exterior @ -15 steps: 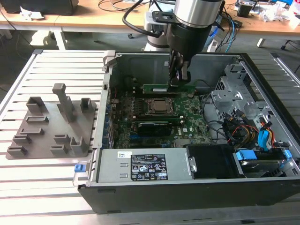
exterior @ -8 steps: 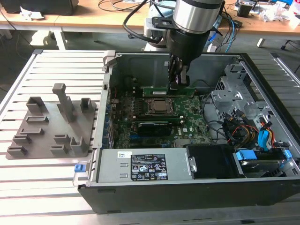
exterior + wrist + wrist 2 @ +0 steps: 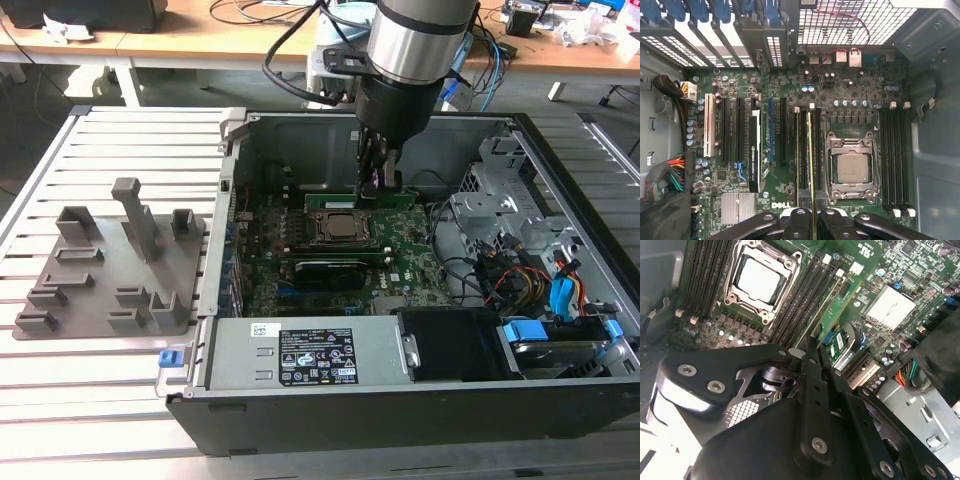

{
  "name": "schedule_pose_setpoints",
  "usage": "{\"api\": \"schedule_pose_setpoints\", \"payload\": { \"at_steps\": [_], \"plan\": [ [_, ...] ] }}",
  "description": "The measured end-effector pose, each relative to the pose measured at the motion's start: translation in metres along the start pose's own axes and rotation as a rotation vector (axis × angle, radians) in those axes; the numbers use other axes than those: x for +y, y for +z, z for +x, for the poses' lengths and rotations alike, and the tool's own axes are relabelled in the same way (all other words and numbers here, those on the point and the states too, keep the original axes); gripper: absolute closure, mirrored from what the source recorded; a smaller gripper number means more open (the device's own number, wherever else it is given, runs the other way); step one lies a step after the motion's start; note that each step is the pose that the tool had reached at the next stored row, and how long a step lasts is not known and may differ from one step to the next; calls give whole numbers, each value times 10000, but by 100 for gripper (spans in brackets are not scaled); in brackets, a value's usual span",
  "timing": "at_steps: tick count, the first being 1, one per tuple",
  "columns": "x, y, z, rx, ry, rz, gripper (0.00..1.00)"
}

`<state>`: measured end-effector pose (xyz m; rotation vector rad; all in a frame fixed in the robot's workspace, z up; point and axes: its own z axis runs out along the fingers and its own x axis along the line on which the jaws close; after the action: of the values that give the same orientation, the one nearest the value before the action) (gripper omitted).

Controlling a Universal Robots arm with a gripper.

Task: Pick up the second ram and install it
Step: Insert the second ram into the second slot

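Observation:
The second ram (image 3: 810, 160) is a thin green stick seen edge-on, held above the board. My gripper (image 3: 812, 212) is shut on it, a black finger on each side. In the second wrist view the gripper (image 3: 812, 352) pinches the ram (image 3: 840, 302), whose green face runs away along the dark slots. In the exterior view the gripper (image 3: 378, 190) reaches down into the open computer case with the ram (image 3: 340, 200). The stick is not yet in a slot.
A grey fixture plate (image 3: 110, 270) with upright blocks lies on the slatted table at the exterior view's left. Inside the case are the green motherboard (image 3: 790, 187), an expansion card (image 3: 756, 150), the power supply (image 3: 300, 350) and a drive cage with coloured cables (image 3: 540, 280).

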<state>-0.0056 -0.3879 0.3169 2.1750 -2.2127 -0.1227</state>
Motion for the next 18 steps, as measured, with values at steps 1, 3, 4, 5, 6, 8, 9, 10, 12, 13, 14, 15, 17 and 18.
{"api": "schedule_pose_setpoints", "payload": {
  "at_steps": [1, 3, 4, 5, 6, 8, 9, 10, 12, 13, 14, 15, 17, 18],
  "plan": [
    [-1, 12, 0, -1, 0, 0, 86],
    [-3, 36, 1, -1, 0, 0, 86],
    [-3, 43, 1, 0, 0, 0, 86],
    [-5, 58, 2, 0, 0, 0, 86],
    [-6, 75, 2, -1, 0, 0, 86],
    [-8, 94, 3, 0, 1, 0, 86],
    [-8, 99, 2, 0, 0, 0, 86],
    [-9, 108, 3, 0, 1, 0, 86],
    [-10, 128, 3, 1, 1, 0, 86],
    [-11, 134, 2, 0, 0, 0, 86],
    [-11, 142, 3, 0, 0, 0, 86],
    [-12, 152, 3, 0, 0, 0, 86],
    [-15, 179, 4, 0, 0, 0, 86],
    [-15, 188, 4, -1, 0, 0, 86]
  ]
}}
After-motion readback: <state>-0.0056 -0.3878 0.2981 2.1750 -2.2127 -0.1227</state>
